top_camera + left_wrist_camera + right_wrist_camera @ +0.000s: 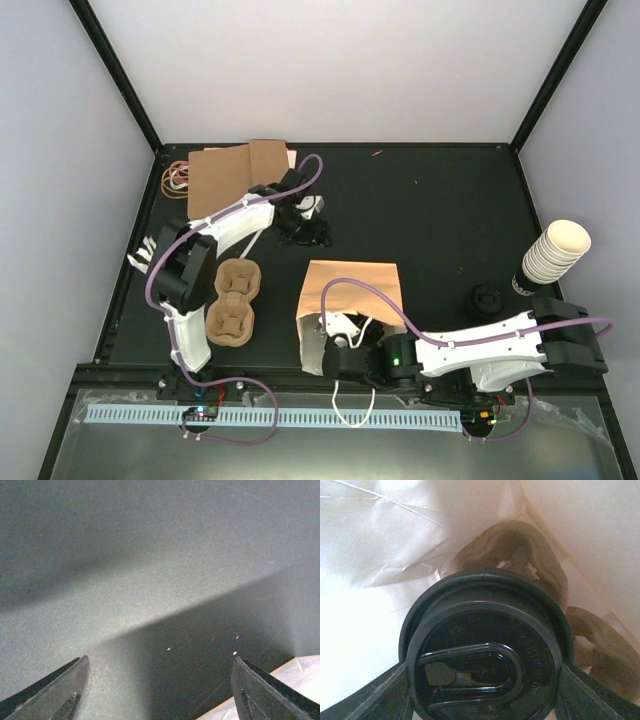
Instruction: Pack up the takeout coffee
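Note:
My right gripper (338,345) reaches into the mouth of a brown paper bag (352,285) lying on its side. In the right wrist view the gripper (482,685) is shut on a dark takeout coffee cup with a round black lid (485,640), one finger (382,692) on each side. A brown pulp tray (520,547) lies inside the bag just behind the cup. Another black-lidded cup (487,300) stands on the table to the right of the bag. My left gripper (303,225) is open and empty over the dark table (150,570) at the back.
A second brown pulp tray (232,298) lies beside the left arm. Flat brown bags (235,175) and rubber bands (177,176) lie at the back left. A stack of cream paper cups (555,250) stands at the right edge. A pale paper corner (300,675) shows in the left wrist view.

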{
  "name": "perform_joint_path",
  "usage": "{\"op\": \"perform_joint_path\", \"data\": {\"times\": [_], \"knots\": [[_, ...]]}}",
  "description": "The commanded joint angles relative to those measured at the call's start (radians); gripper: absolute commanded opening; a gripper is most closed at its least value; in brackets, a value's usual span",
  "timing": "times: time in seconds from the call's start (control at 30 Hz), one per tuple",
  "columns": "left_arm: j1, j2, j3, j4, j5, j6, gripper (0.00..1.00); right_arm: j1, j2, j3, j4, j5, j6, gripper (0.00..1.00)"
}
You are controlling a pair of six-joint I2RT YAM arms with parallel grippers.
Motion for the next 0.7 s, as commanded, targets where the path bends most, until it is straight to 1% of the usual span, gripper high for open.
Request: {"op": "perform_joint_path", "data": {"times": [0.0,0.1,0.23,0.43,0.67], "knots": [[0.007,0.047,0.059,0.015,0.055,0.013,0.77,-0.006,-0.013,-0.018,0.029,-0.027,0.006,0.54],[0.007,0.071,0.069,0.016,0.079,0.017,0.70,-0.009,-0.013,-0.022,0.036,-0.033,0.004,0.54],[0.004,0.090,0.060,0.022,0.114,0.020,0.56,-0.015,-0.012,-0.021,0.039,-0.029,-0.003,0.54],[0.000,0.101,0.017,0.048,0.159,0.022,0.43,-0.019,-0.003,-0.008,0.043,-0.008,-0.024,0.54],[-0.003,0.086,-0.024,0.066,0.187,0.023,0.38,-0.019,0.059,0.046,0.040,0.094,-0.082,0.53]]}}
